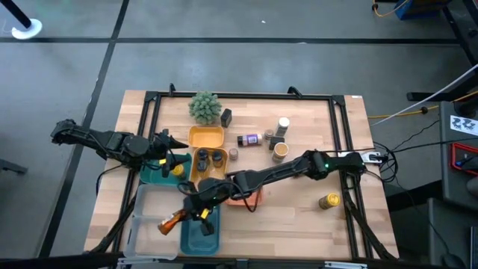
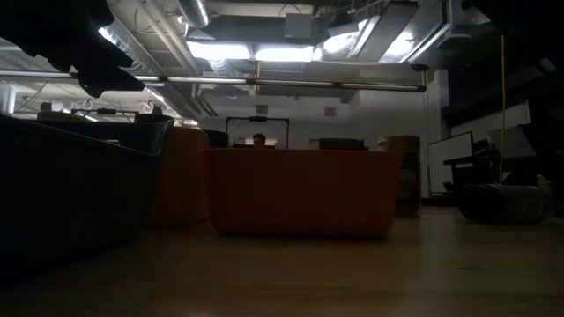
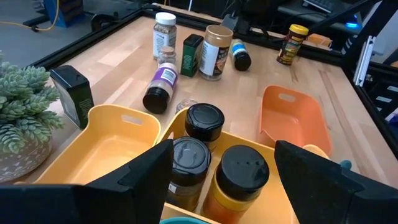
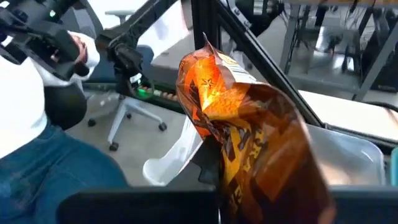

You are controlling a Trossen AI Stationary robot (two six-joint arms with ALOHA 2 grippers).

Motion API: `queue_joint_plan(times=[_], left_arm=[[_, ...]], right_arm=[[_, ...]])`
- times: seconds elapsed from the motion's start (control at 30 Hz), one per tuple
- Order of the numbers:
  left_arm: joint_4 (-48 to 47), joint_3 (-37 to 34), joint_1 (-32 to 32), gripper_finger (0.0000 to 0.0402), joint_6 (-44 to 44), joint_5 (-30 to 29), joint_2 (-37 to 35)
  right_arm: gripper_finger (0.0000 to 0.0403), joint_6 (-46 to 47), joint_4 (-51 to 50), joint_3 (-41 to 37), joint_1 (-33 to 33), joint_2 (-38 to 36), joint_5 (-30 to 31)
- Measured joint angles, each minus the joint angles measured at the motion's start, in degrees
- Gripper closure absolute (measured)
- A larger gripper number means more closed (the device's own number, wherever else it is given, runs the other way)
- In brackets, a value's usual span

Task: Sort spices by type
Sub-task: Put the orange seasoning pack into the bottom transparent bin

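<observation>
Clamping the brown packet (image 4: 255, 137) by one end, the right tool (image 1: 196, 211) carries it high above the trays, apparently to drop it there, while the left tool (image 1: 166, 148) waits wide open over the jars (image 3: 205, 158).

Two dark jointed arms with broad black fingers (image 3: 140, 177).

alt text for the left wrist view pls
Three dark-capped spice jars stand together in a yellow tray, framed by the open left gripper. Beyond lie an orange tray, a tipped purple-label bottle and more jars on the wooden table.
</observation>
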Motion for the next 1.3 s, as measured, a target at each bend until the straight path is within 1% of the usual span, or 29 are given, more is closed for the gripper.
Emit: queue_joint_plan(times=[0.3, 0.63, 0.87, 1.03, 1.3], left_arm=[[0.07, 0.0, 0.0, 0.0139, 0.17, -0.02, 0.0], [0.06, 0.0, 0.0, 0.0139, 0.13, -0.01, 0.0], [0.08, 0.0, 0.0, 0.0139, 0.87, -0.02, 0.0], [0.11, -0.02, 0.0, 0.0139, 0.91, 0.0, 0.0], [0.1, -0.02, 0.0, 0.0139, 0.09, 0.0, 0.0]], right_arm=[[0.0393, 4.56, 3.69, 0.0, -0.04, 4.73, -0.02], [0.0392, 6.17, 3.43, 0.0, -0.04, 5.03, -0.02], [0.0391, 10.25, 3.46, 0.0, -0.04, 6.54, -0.06], [0.0391, 12.39, 4.33, 0.0, -0.01, 7.62, -1.53], [0.0391, 13.68, 6.78, 0.0, 0.43, 8.5, -0.86]])
